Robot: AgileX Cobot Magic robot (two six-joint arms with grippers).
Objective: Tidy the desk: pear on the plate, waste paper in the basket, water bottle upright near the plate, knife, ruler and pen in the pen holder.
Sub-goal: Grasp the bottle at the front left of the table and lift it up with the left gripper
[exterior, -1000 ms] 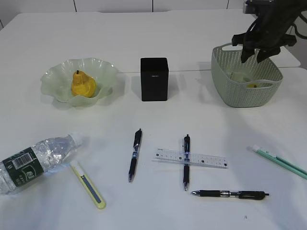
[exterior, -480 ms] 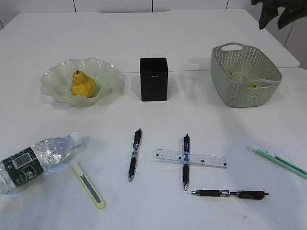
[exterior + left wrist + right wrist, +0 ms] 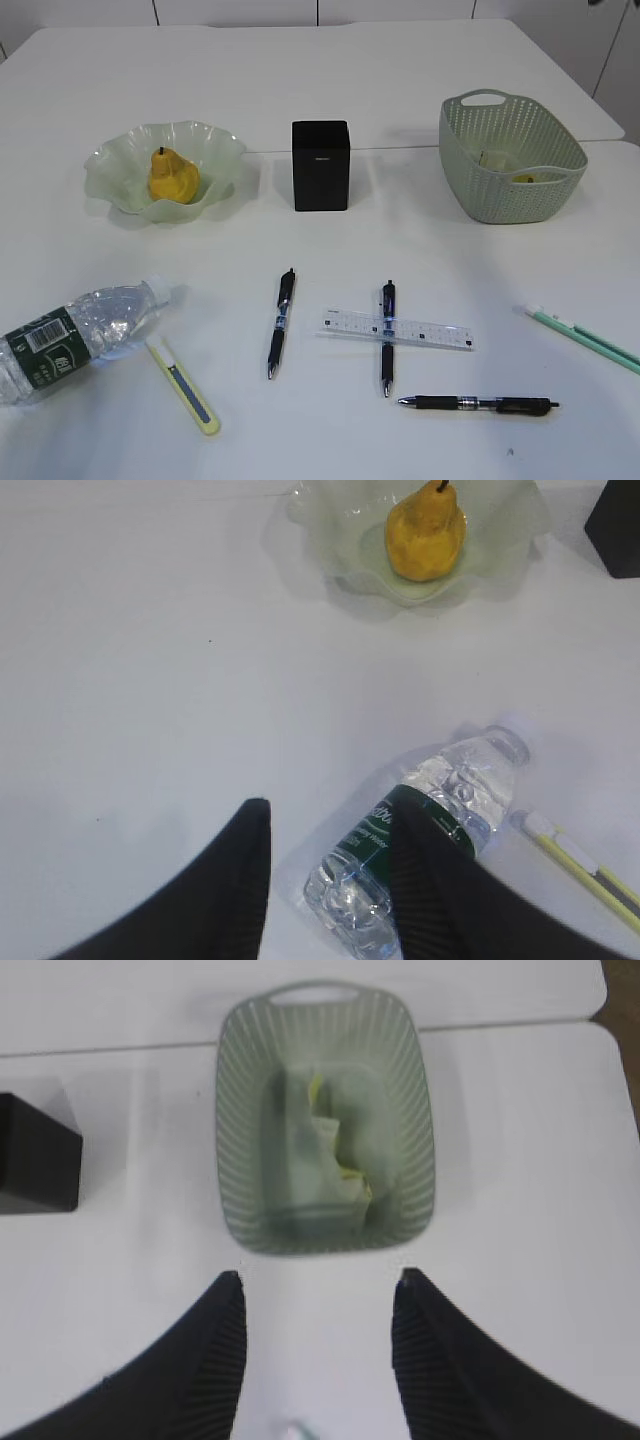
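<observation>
The yellow pear stands in the pale green plate. Crumpled waste paper lies in the green basket. At the front left the water bottle lies on its side, with the yellow knife beside it. The clear ruler lies across one black pen; two more pens lie loose. The black pen holder stands at the middle back. My left gripper hangs open above the bottle. My right gripper is open and empty, high in front of the basket. Neither arm shows in the exterior view.
A green pen lies near the right edge of the table. In the left wrist view the plate with the pear is at the top and the knife at the lower right. The pen holder stands left of the basket.
The right arm, which hung just over the basket, has risen up and out of the exterior view. The things on the table have not moved.
</observation>
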